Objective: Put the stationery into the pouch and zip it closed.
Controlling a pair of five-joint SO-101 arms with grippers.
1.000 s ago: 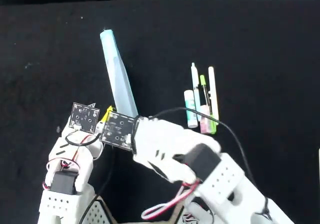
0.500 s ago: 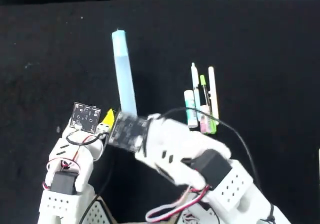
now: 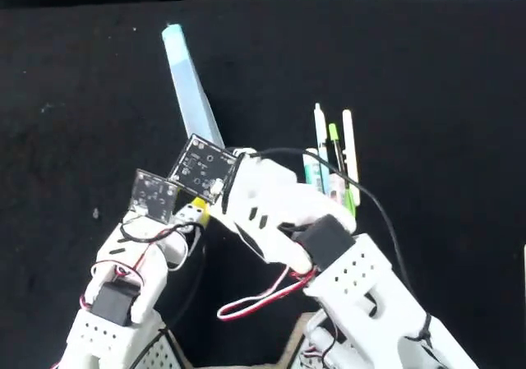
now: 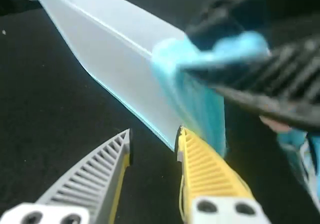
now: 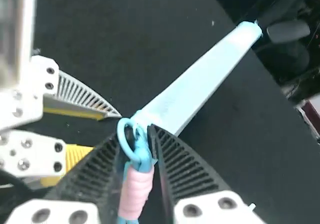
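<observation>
A long pale blue pouch (image 3: pixel 190 85) is held slanted above the black table, its far tip toward the back left. My right gripper (image 5: pixel 137 127) is shut on the pouch's blue zipper ring (image 5: pixel 131 140), from which a pink tag (image 5: pixel 134 188) hangs between the black fingers. The pouch (image 5: pixel 200 84) stretches away from that grip. My left gripper (image 4: pixel 152 134) stands open just beside the near end of the pouch (image 4: pixel 110 49), with its yellow finger (image 4: pixel 205 174) against the pouch edge and nothing held. Several pens (image 3: pixel 335 151) and a glue stick (image 3: pixel 311 174) lie to the right of the arms.
The right arm's body (image 3: pixel 279 213) and its cable (image 3: pixel 263 299) cross over beside the left arm (image 3: pixel 131 270) near the front edge. The black table (image 3: pixel 82 98) has free room at the left and back.
The right gripper has carried the pouch's near end farther from the front edge, and the pouch's far tip swung right, then back left. The left arm has moved a little to the right.
</observation>
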